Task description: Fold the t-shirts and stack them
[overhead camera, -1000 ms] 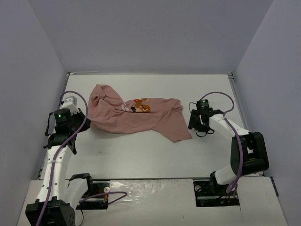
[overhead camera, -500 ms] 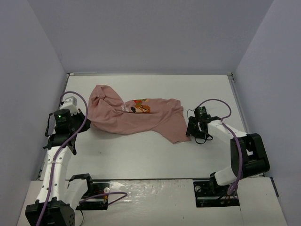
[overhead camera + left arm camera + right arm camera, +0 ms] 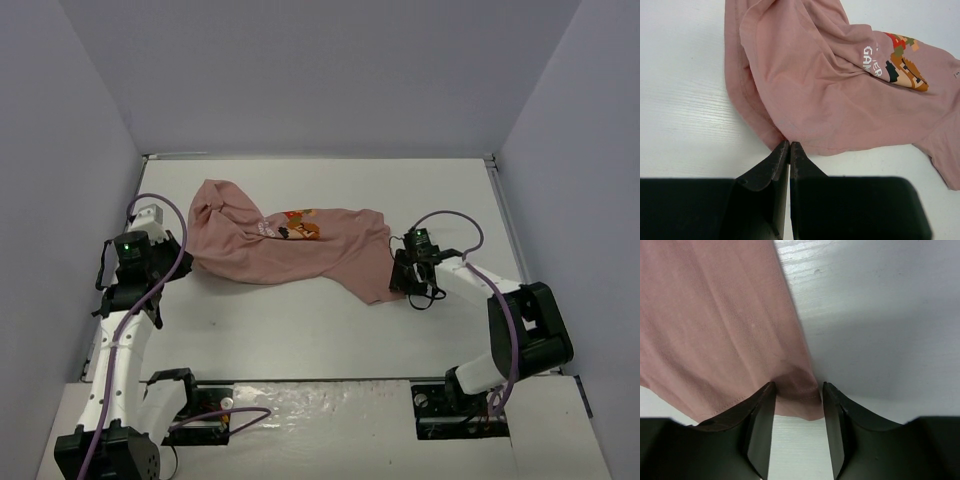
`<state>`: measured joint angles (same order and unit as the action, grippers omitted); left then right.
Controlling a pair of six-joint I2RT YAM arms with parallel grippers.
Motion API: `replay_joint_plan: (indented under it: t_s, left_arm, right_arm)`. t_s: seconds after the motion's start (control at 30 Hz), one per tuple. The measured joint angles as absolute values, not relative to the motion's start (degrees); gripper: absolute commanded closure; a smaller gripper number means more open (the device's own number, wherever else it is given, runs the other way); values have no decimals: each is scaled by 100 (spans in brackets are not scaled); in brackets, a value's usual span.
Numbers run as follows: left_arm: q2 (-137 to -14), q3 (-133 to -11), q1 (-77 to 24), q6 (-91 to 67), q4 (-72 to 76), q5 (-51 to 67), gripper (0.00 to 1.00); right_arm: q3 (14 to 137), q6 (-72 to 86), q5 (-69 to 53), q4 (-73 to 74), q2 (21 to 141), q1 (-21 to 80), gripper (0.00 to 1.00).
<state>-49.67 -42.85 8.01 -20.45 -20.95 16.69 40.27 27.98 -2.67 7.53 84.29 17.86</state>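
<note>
A: Where the left arm reaches in from the table's left edge, what is its gripper doing?

B: The left gripper [image 3: 789, 145] has its two black fingers pressed flat together with no gap. The tips meet right at the hem of the pink t-shirt [image 3: 270, 255]. I cannot tell whether any cloth is pinched between them.

A: And the shirt itself?

B: It lies crumpled on the white table [image 3: 300, 330], in the far half, between the two arms. The left end is bunched and folded over itself, and it spreads flatter toward the right. The chest graphic [image 3: 902, 62], blocks of orange, brown and red, faces up near the middle. The white lettering [image 3: 872, 59] is just beside it, on the left in the left wrist view.

A: What about the right end?

B: A loose corner of the shirt trails toward the near right. The right gripper [image 3: 797, 392] is over that corner with its jaws parted. In the right wrist view, one of the fingers [image 3: 760, 420] is over the cloth and the other is over bare table. The hemmed corner lies between them, slightly humped. Nothing is clamped there.
</note>
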Motion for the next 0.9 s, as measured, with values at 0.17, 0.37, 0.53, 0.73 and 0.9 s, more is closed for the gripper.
replay_joint_plan:
  t_s: [0.17, 0.37, 0.53, 0.73, 0.9]
  left_arm:
    - [-4958, -4285, 801, -2045, -2097, 1669, 100]
    - [-4948, -4285, 801, -2045, -2096, 1663, 100]
    - [-4933, -4616, 801, -2071, -2342, 1532, 100]
    - [-5377, -7075, 807, -2217, -2813, 1272, 100]
    - [-5737, -9389, 811, -2346, -2910, 979, 100]
  right_arm:
    - [4023, 2942, -66, 789, 8441, 1983, 85]
    - [4022, 3037, -31, 818, 8447, 2036, 100]
    - [4749, 2868, 97, 1594, 8373, 2016, 100]
    - [8138, 2350, 400, 2678, 8348, 1849, 100]
    - [11664, 1849, 614, 3129, 8501, 1590, 100]
